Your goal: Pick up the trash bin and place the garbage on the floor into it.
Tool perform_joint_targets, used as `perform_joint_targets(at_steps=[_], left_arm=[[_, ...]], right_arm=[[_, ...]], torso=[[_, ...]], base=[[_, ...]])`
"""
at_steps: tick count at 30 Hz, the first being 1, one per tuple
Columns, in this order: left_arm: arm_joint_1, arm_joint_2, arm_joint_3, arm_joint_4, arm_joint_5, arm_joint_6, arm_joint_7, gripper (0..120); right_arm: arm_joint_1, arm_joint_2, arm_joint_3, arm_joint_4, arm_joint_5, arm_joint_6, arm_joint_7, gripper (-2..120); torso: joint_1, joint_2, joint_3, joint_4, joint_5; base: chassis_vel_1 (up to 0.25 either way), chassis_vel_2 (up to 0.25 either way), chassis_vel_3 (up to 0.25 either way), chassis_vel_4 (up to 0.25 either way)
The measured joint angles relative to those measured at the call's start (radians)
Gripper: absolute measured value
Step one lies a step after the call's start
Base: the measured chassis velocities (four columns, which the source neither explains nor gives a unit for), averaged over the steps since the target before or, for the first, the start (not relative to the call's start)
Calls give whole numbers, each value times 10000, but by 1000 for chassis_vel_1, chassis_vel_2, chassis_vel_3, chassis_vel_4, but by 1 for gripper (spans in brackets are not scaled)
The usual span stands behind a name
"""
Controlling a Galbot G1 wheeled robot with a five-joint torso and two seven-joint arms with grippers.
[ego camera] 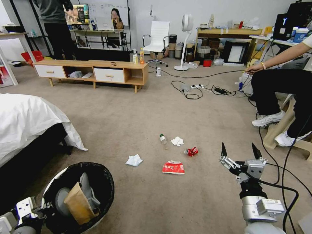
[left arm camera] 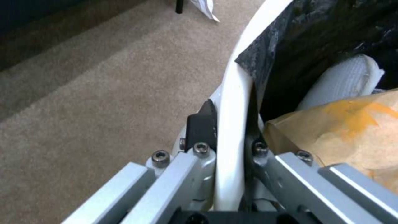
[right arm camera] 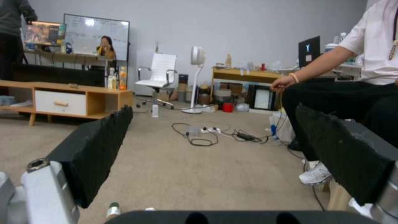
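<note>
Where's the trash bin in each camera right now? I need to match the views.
Head view: trash bin at bottom left.
Left wrist view: its white rim runs up the middle, pinched by the left hand.
Right wrist view: faces away, toward the white chair.
Shared landmark: the beige carpet.

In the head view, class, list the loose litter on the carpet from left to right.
Flat white tissue → clear green-capped bottle → red-white snack packet → crumpled white tissue → crushed red can.
</note>
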Motion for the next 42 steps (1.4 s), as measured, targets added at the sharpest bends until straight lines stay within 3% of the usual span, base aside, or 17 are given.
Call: perform_joint_targets(at_steps=[42], left_arm=[[100, -262, 50, -64, 365, 0, 305, 2]], right_arm=[[-72, 151, 36, -280, 42, 534, -192, 100]], torso=[[0, 0, 0, 0, 1]], base=[[0, 0, 0, 0]])
